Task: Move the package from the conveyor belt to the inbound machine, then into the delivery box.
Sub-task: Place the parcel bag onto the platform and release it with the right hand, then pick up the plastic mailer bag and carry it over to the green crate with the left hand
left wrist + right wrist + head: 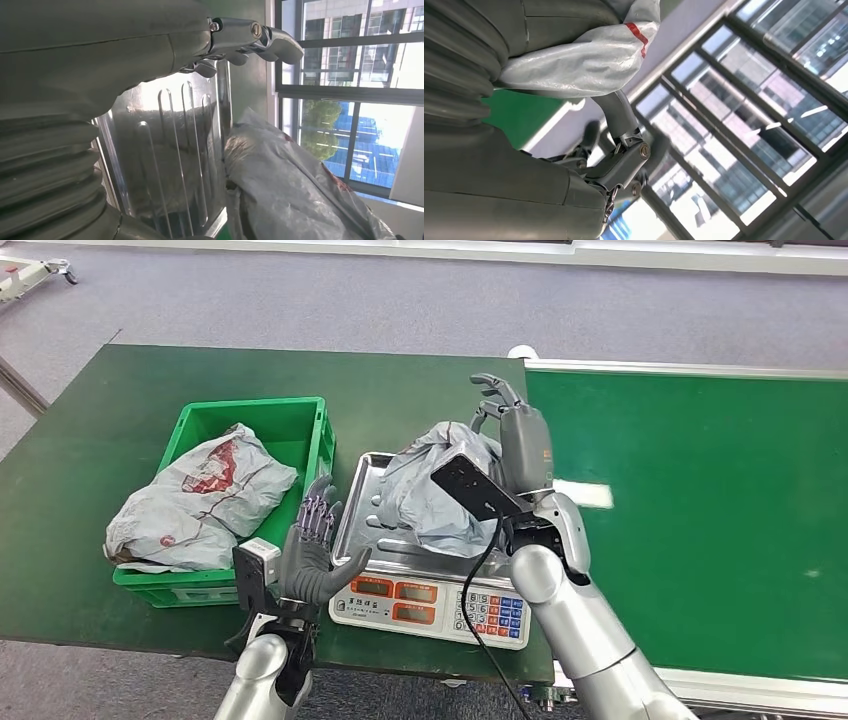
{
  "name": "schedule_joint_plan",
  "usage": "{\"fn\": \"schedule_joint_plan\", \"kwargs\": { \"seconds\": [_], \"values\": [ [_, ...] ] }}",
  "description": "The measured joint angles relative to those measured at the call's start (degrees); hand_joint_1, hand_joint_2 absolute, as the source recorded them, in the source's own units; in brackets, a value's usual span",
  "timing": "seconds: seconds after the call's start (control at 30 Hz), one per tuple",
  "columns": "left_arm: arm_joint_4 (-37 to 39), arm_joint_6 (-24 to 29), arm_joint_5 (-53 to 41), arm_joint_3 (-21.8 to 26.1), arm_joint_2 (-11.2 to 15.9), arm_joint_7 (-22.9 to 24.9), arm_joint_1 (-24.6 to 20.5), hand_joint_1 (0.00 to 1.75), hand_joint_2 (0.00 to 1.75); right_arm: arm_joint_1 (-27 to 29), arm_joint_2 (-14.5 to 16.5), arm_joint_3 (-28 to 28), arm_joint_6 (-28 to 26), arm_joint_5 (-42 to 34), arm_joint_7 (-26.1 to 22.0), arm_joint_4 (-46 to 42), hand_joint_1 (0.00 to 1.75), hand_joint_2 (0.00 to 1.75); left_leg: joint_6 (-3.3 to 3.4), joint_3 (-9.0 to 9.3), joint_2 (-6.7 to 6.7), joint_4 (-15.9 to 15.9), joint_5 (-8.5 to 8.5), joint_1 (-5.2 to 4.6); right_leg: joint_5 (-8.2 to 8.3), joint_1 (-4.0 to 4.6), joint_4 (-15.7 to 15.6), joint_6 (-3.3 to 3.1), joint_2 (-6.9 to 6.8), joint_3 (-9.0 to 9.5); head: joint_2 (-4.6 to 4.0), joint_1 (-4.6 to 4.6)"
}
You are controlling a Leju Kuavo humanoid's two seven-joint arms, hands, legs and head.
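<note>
A crumpled grey package (440,490) lies on the steel tray (362,530) of the weighing scale (430,605). My right hand (520,435) stands against the package's right side, its fingers stretched out past it and not closed on it. In the right wrist view the package (584,60) lies against the hand (499,190), whose fingers (624,125) are apart. My left hand (315,540) hovers open at the tray's left edge, palm toward the package. The left wrist view has the tray (170,145) and the package (290,185) just beyond the spread fingers (260,37).
A green crate (255,410) left of the scale holds another grey package (205,495) with red print. The green conveyor belt (700,500) runs on the right. Scale and crate stand on a dark green table (100,420). A black cable hangs beside my right forearm, across the front of the scale.
</note>
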Motion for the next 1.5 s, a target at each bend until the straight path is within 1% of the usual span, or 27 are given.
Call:
{"fn": "schedule_joint_plan", "kwargs": {
  "seconds": [0.1, 0.2, 0.27, 0.37, 0.5, 0.53, 0.6, 0.7, 0.87, 0.93, 1.0, 1.1, 1.2, 1.37, 1.5],
  "values": [
    [0.0, 0.0, -0.4, 0.2, 0.0, -0.1, -0.1, 0.0, 1.75, 0.8, -0.7, -0.8, 1.6, -5.2, -1.8, 0.6, 0.0, 1.75, 0.0, -0.02, 0.0, 0.0, 0.0, 0.0, 0.0, 0.0, 0.0, 0.0, 0.0, -0.01, 0.0, 0.01],
    [0.0, 0.0, -0.5, 0.3, 0.1, -0.1, -0.1, 0.0, 1.75, 1.7, -1.4, -1.7, 2.7, -7.6, -2.7, 1.2, 0.0, 1.75, 0.0, -0.03, 0.01, 0.0, -0.01, 0.0, 0.0, -0.01, 0.0, 0.0, 0.01, -0.03, 0.0, 0.01],
    [0.0, 0.0, -1.0, 0.3, 0.1, -0.2, -0.2, 0.0, 1.75, 2.3, -1.7, -2.5, 5.2, -11.2, -3.5, 1.5, 0.0, 1.75, 0.0, -0.01, 0.01, 0.0, -0.01, 0.0, 0.0, -0.01, 0.0, 0.0, 0.02, -0.03, 0.0, 0.0],
    [-0.2, 0.8, -2.8, 0.3, 0.4, -1.0, -0.3, 0.0, 1.75, 4.6, -2.4, -4.7, 12.1, -22.3, -7.1, 1.6, 0.0, 1.75, 0.01, 0.0, -0.03, 0.0, -0.01, 0.0, -0.02, 0.0, 0.0, 0.0, -0.04, 0.0, 0.0, 0.01],
    [-0.5, 1.1, -4.8, 0.3, 1.3, -2.1, -1.0, 0.0, 1.75, 10.8, -4.1, -9.3, 26.7, -41.6, -13.9, 1.4, 0.0, 1.75, 0.04, -0.02, -0.08, 0.0, -0.04, 0.0, -0.04, -0.01, 0.0, 0.0, -0.09, 0.02, 0.0, 0.0],
    [-0.4, 1.1, -5.0, 0.3, 1.5, -2.2, -1.4, 0.0, 1.75, 12.4, -4.3, -10.6, 29.4, -44.8, -15.0, 1.4, 0.0, 1.75, 0.04, -0.03, -0.07, 0.0, -0.05, 0.0, -0.04, -0.01, 0.0, 0.0, -0.09, 0.02, 0.0, 0.0],
    [-0.1, 1.1, -5.1, 0.3, 1.7, -2.5, -2.3, 0.0, 1.75, 15.0, -4.7, -12.8, 32.4, -48.3, -16.4, 1.7, 0.0, 1.75, 0.05, -0.04, -0.06, 0.0, -0.06, 0.0, -0.04, -0.01, 0.0, 0.0, -0.09, 0.01, 0.0, 0.01],
    [0.4, 1.0, -5.1, 0.3, 1.9, -2.6, -3.2, 0.0, 1.75, 17.4, -5.0, -14.9, 33.8, -49.6, -17.1, 2.1, 0.0, 1.75, 0.04, -0.02, -0.01, 0.0, -0.06, -0.01, -0.04, -0.01, 0.0, 0.0, -0.05, 0.0, 0.0, 0.01],
    [1.1, 0.9, -5.5, 0.2, 2.0, -3.2, -3.7, 0.0, 1.75, 20.0, -5.1, -16.7, 36.4, -51.1, -16.3, 2.4, 0.0, 1.75, 0.04, 0.02, 0.02, 0.0, -0.06, -0.01, -0.03, 0.0, 0.0, -0.01, -0.01, 0.03, 0.0, 0.01],
    [1.2, 1.1, -7.2, 0.0, 2.1, -3.8, -3.7, 0.0, 1.75, 21.0, -5.1, -17.3, 37.7, -51.1, -16.1, 2.5, 0.0, 1.75, 0.03, 0.02, 0.02, 0.0, -0.05, 0.0, -0.03, 0.0, 0.0, -0.01, -0.01, 0.03, 0.0, 0.01],
    [1.2, 1.5, -11.3, -1.0, 2.3, -4.5, -4.1, 0.0, 1.75, 21.5, -5.1, -17.9, 38.9, -50.9, -15.9, 2.8, 0.0, 1.75, 0.03, 0.02, 0.02, 0.0, -0.05, 0.0, -0.03, -0.01, 0.0, -0.01, 0.0, 0.02, 0.0, 0.01],
    [1.6, 1.7, -20.0, -3.9, 3.1, -4.4, -5.8, 0.0, 1.75, 21.5, -5.0, -18.5, 40.3, -50.1, -15.6, 3.5, 0.0, 1.75, 0.04, 0.02, 0.01, 0.0, -0.05, -0.01, -0.03, -0.02, 0.0, 0.0, -0.02, 0.05, 0.0, 0.02],
    [3.2, 1.0, -25.7, -6.9, 3.8, -4.0, -8.3, 0.0, 1.75, 21.4, -4.6, -19.2, 41.4, -49.6, -15.5, 4.1, 0.0, 1.75, 0.04, 0.04, 0.02, 0.0, -0.05, -0.02, -0.01, -0.02, 0.0, 0.01, -0.02, 0.07, 0.0, 0.01],
    [9.8, -1.7, -34.8, -12.8, 4.6, -5.1, -14.1, 0.0, 1.75, 20.9, -4.2, -19.9, 43.0, -49.2, -14.7, 4.4, 0.0, 1.75, 0.03, 0.06, 0.01, 0.0, -0.01, -0.02, 0.04, -0.02, 0.0, 0.0, -0.01, 0.07, 0.0, 0.02],
    [15.1, -2.2, -37.9, -16.6, 4.7, -6.1, -17.9, 0.0, 1.75, 20.4, -4.0, -20.5, 43.4, -49.2, -14.1, 4.4, 0.0, 1.75, 0.01, 0.07, 0.02, 0.0, 0.0, -0.02, 0.07, -0.02, 0.0, 0.0, 0.02, 0.06, 0.0, 0.01]
  ]
}}
